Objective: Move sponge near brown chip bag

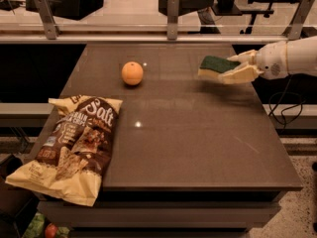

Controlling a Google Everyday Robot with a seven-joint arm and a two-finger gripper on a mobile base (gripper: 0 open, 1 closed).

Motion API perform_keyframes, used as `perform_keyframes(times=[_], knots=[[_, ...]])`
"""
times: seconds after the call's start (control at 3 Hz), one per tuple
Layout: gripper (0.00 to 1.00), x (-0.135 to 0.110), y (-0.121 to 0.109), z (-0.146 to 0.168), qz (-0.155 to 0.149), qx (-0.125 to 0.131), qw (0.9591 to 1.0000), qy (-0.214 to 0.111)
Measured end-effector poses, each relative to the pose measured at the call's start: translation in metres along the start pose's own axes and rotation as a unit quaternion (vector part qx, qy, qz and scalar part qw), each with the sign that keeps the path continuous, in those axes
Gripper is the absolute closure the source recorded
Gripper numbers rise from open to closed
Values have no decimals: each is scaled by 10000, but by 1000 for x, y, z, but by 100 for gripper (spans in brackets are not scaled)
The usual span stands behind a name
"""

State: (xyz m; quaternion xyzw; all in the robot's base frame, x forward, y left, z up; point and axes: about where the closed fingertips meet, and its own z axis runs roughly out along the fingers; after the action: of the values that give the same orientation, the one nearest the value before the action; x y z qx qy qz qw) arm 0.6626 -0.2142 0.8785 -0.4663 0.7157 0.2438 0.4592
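Observation:
The sponge point(216, 66), dark green on top with a pale yellow base, is held in my gripper point(233, 69) above the right rear part of the dark table point(198, 133). The gripper is shut on the sponge and lifts it clear of the surface; my white arm comes in from the right edge. The brown chip bag point(72, 145), dark brown with pale yellow ends and white "Salt" lettering, lies at the table's front left corner, far from the sponge.
An orange point(132, 73) sits on the table at the rear centre-left, between the sponge and the bag. A metal rail with posts point(172, 14) runs behind the table. A cable point(285, 108) hangs off to the right.

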Motion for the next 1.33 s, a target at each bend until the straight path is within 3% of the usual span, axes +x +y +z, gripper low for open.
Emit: perform_keyframes(times=[0.67, 1.33], knots=[[100, -6, 39, -28, -77, -180, 9987, 480], [100, -4, 83, -32, -209, -336, 9972, 630]])
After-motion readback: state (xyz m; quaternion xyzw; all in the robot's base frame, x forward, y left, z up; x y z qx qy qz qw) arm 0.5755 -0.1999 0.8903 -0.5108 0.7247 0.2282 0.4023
